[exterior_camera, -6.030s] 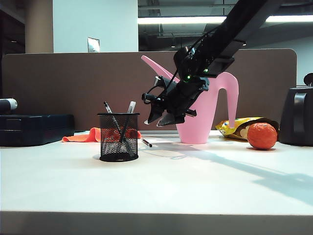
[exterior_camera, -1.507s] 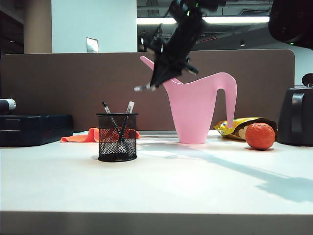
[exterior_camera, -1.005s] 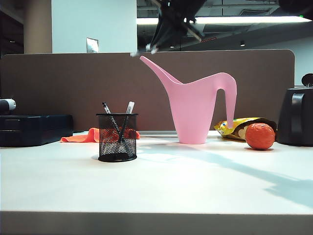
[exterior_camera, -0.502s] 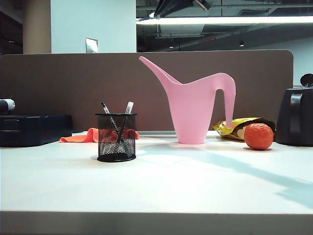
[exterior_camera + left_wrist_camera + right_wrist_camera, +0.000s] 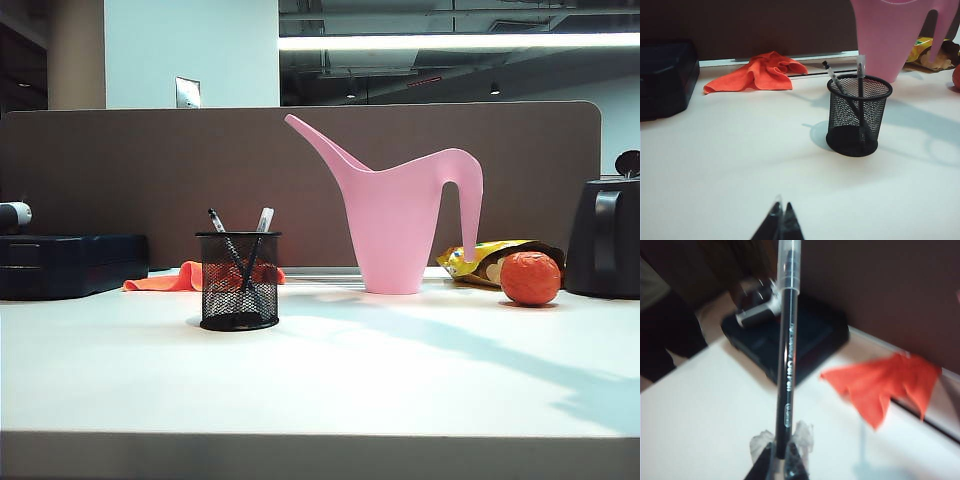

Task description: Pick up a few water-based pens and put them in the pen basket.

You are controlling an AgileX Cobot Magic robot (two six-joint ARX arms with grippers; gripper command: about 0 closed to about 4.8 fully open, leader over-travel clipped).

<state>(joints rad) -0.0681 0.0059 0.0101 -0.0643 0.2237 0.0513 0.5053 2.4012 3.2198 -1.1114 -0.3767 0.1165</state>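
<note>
From where I stood by the table, neither arm showed in the exterior view; only the wrist cameras told where they were. The right gripper (image 5: 781,457) was clamped on a water-based pen (image 5: 786,347), its jaws pinched on the lower end of the dark barrel, so the pen stuck straight out ahead of the fingers, clear cap farthest from them. It was up above the table, looking down past the pen toward the orange cloth (image 5: 886,385) and a black case (image 5: 790,342). The view was blurred, so I could not say just how high it rode.

The pen basket (image 5: 240,279) stood upright on the white table (image 5: 320,370), in front of the cloth and to the left of the pink watering can (image 5: 400,215). Two pens (image 5: 240,255) leaned crossed inside it, tips poking above the rim. The basket did not appear in the right wrist view at all, so I judged it lay below and off to one side of the carried pen.

That was what the coming move hinged on: the pen's long axis would have to come round to near upright over the basket mouth, then go down between the two already leaning there.

The left gripper (image 5: 780,223) hung low over the near table with its fingertips together and nothing between them. The basket sat ahead of it, nearer that arm, but the right arm had the pen.
</note>
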